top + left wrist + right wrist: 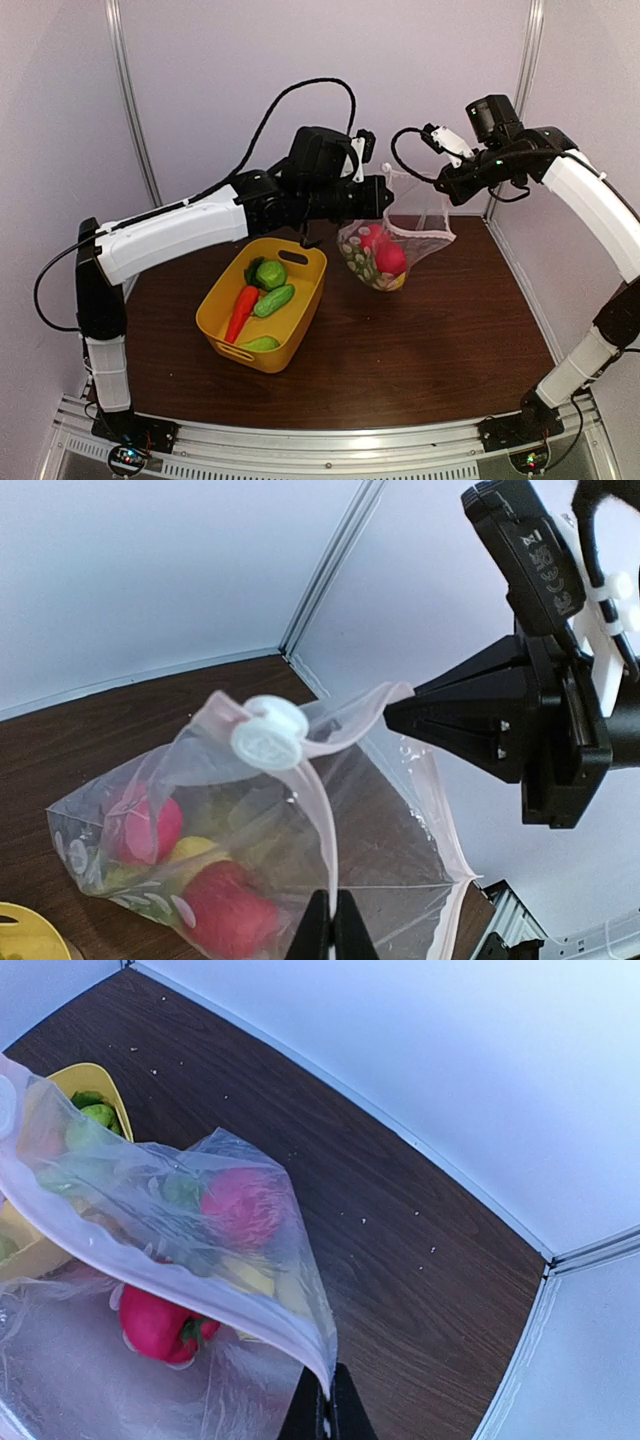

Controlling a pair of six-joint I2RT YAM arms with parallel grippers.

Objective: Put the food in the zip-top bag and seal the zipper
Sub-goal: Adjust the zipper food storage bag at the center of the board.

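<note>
I'm pinching the zipper [317, 820] in left jaws and right jaws, hanging the zip-top bag [430, 238] near the worktop's [450, 330] far edge, likely tensioning the mouth for food [272, 300] left in the tub [212, 312].

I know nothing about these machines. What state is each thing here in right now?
zip-top bag: held up between both tools, partly filled.
zipper: pinched at two spots; cannot tell whether it is sealed.
red bell pepper and another red food: inside the bag.
carrot: lying in the tub.
cucumber: lying in the tub.
yellow tub: upright, food left in it.
left tool: shut on the zipper.
right tool: shut on the bag's edge.
</note>
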